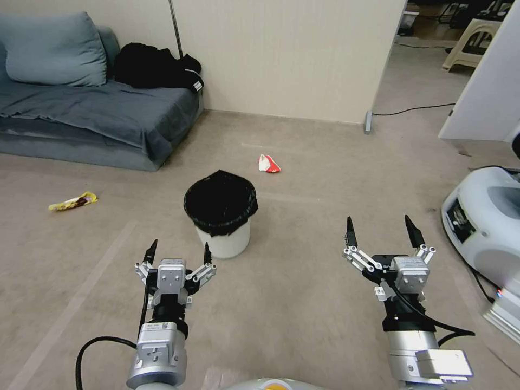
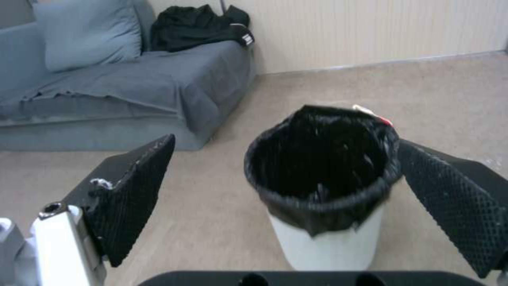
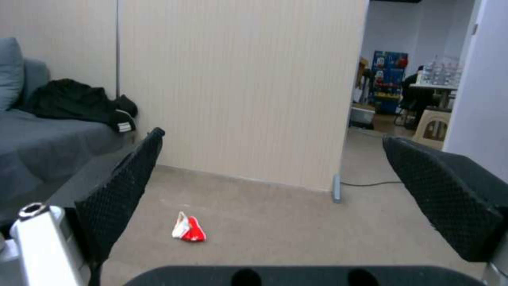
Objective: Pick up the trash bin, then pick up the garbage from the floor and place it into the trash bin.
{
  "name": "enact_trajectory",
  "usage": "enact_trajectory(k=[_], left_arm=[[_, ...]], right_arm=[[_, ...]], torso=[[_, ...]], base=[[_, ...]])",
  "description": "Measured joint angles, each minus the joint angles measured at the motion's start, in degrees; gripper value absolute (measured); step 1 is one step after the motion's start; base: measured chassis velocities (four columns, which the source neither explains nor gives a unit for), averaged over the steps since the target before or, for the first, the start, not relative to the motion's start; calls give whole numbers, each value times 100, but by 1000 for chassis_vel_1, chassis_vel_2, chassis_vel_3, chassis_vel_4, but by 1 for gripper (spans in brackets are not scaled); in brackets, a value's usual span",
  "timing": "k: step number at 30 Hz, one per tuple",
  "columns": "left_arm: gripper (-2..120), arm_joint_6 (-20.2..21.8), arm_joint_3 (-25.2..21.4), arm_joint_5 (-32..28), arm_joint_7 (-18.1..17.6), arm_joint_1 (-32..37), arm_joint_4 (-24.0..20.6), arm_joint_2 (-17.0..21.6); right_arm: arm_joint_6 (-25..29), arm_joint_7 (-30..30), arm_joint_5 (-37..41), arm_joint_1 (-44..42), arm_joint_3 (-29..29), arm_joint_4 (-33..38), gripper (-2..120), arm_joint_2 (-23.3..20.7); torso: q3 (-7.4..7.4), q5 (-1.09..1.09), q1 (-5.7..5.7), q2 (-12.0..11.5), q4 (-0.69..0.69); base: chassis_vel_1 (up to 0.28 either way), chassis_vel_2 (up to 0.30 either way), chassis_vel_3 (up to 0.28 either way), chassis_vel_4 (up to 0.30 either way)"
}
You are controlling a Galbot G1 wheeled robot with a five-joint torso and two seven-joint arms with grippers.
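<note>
- The left gripper (image 1: 179,252) is the nearest thing to the trash bin (image 1: 222,238), just in front of it on the robot's side and a little to the left of it; its jaws stand apart and hold nothing.
- In the left wrist view the trash bin (image 2: 328,238) stands between the two open fingers (image 2: 135,194), but not touching them. The risk I see here: the bin looks wider than the opening, so a grasp around the body may fail and push the light bin over.
- If the jaws take only the black liner bag (image 1: 219,203) at the rim, the bag may slip off and the bin stays on the floor (image 1: 303,303).
- The right gripper (image 1: 383,234) is to the right of the bin and well apart from it, jaws also apart and empty.
- Behind the bin, a little to its right, lies the red-white packet (image 1: 269,163). It is flat on the floor, so the jaws may scrape the floor or push it away.
- To the left of the bin, well apart, lies a yellow snack wrapper (image 1: 73,202). Reaching there probably needs driving, and the base may knock the bin.
</note>
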Motion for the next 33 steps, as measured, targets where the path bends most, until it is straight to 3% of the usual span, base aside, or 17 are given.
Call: enact_trajectory(k=[19,33], left_arm=[[100,0,4,12,4,-2,1,-9],[100,41,-19,-61,-4,-44,1,-9]], right_arm=[[159,-113,-33,8,2,-31,100,0],[555,-349,22,20,24,-113,100,0]], torso=[[0,-1,1,0,0],[-1,0,0,0,1]], base=[[-218,214,215,-216],[-15,22,20,-17]])
